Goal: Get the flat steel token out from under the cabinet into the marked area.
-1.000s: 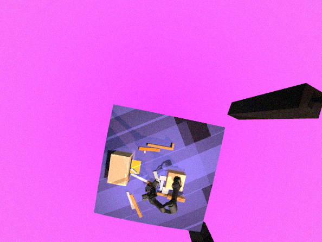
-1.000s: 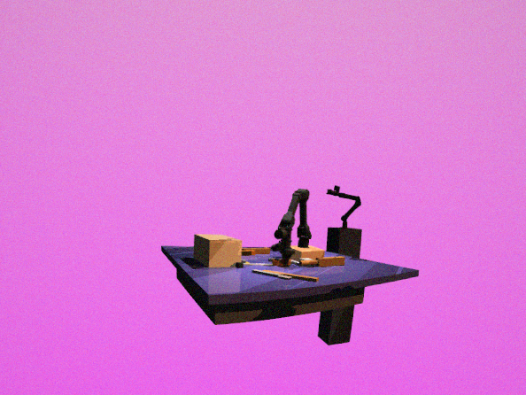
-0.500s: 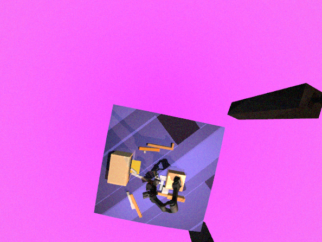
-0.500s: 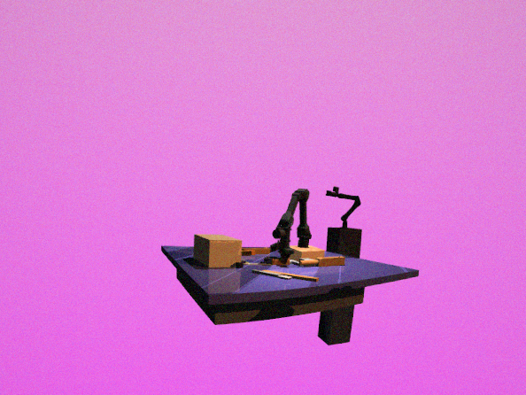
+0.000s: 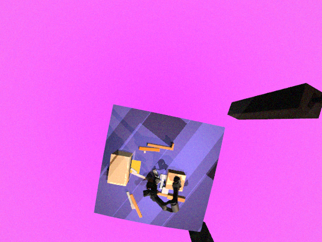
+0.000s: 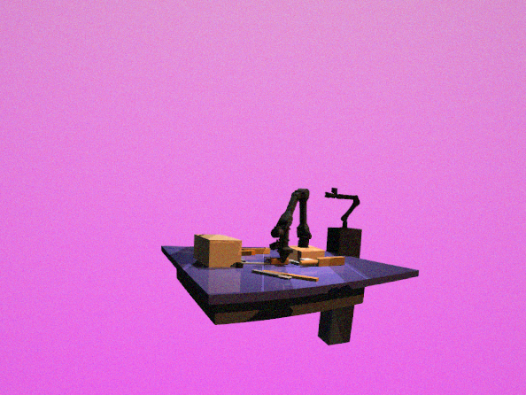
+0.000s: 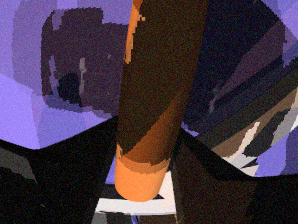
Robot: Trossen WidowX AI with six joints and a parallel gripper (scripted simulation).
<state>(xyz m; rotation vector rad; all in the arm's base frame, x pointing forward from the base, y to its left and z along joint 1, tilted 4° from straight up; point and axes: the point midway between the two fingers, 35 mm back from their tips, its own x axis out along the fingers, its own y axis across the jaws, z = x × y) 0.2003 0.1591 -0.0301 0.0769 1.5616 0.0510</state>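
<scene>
The tan box-shaped cabinet (image 5: 118, 170) (image 6: 218, 251) stands at the left of the table. The yellow marked area (image 5: 136, 163) lies against its front side. My gripper (image 5: 149, 179) (image 6: 283, 260) is shut on the orange handle (image 7: 150, 105) of a long tool, low over the table in front of the cabinet. The tool's pale shaft (image 5: 140, 176) (image 6: 254, 263) points at the cabinet; its far end crosses the lower edge of the marked area, close to the cabinet front. I cannot tell whether it reaches underneath. The steel token and vent slots cannot be made out.
Orange bars (image 5: 160, 146) and a small pale object (image 5: 145, 152) lie beyond the marked area. An orange bar (image 5: 136, 207) and grey strip (image 5: 130, 200) lie on the other side. Pale pieces (image 5: 162, 181) and another bar (image 5: 176, 197) lie near the tan box (image 5: 171, 181) by my base.
</scene>
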